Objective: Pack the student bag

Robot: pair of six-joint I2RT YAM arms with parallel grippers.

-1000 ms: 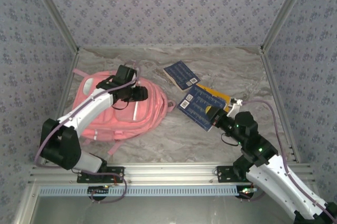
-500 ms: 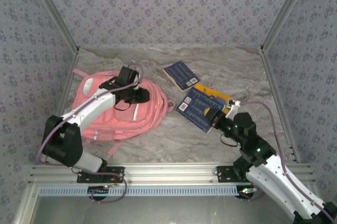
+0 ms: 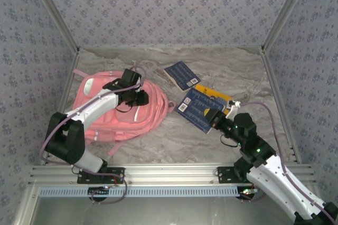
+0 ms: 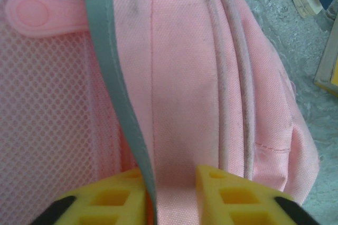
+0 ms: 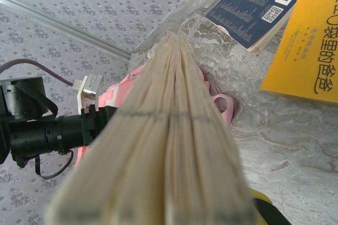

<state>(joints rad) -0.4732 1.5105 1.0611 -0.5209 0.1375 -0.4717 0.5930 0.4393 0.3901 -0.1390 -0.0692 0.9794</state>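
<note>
Packing judged barely begun. Student bag (image 3: 113,111) fabric fold pinched between left gripper (image 4: 171,188) fingers. Blue book (image 3: 196,106), right of bag, clamped in right gripper (image 3: 215,118). Yellow book (image 3: 217,94) and second blue book (image 3: 182,75) left lying right of bag.

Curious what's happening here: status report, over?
Left gripper pinching the backpack. Right gripper gripping a book, right of backpack. Second blue book and yellow book lie unpacked on the table.

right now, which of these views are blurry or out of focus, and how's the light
Top external: soft, even light, faint shadows, no glare. Left wrist: student bag weave sharp mid-frame, yellow fingers blurred at the bottom. Right wrist: the held book blurs near the lens; the yellow book and blue book beyond stay crisp.
</note>
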